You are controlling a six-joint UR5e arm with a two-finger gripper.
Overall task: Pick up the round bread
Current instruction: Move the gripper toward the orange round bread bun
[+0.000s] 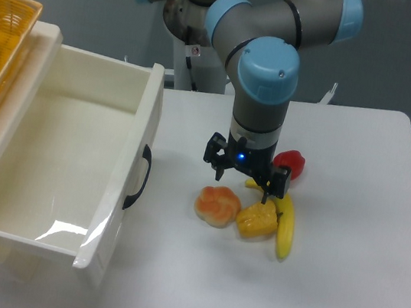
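The round bread is a small orange-brown lobed bun with a pale underside, lying on the white table just right of the white bin. My gripper hangs high above and slightly right of it, open, with nothing between its black fingers. One finger points down over the bun's upper edge, the other finger over the yellow-orange chunk. The gripper does not touch the bread.
A yellow-orange blocky chunk touches the bread's right side. A banana lies right of it, and a red pepper sits behind. A large white bin with a black handle stands at left, a wicker basket with a green item beyond it.
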